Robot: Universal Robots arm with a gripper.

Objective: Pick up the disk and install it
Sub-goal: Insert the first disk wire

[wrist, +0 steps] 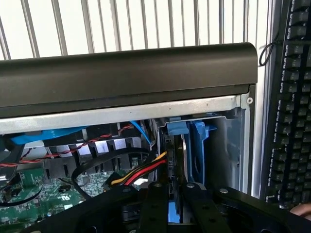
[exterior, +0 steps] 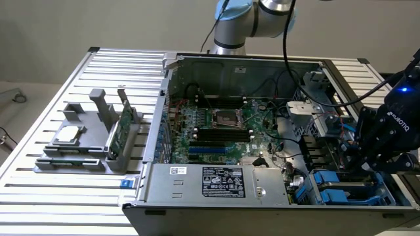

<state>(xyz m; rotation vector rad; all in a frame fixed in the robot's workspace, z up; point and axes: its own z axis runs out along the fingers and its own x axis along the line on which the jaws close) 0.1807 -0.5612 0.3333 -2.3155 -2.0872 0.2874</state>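
Exterior view gives you the whole open black computer case [exterior: 262,147] on the ribbed metal tabletop [exterior: 59,196], with the black claw [exterior: 387,147] lowered into the drive bay at the exterior view's right. The wrist view shows you the detail: the claw [wrist: 175,208] closed at the blue-railed grey metal disk [wrist: 182,160], standing on edge in the bay beside red-and-yellow power cables [wrist: 141,172].

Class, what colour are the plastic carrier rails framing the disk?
Blue; the carrier rails on the disk show best in the wrist view.

Slatted aluminium table [exterior: 59,98], open computer case [exterior: 196,194], grey parts holder [exterior: 92,132] on it
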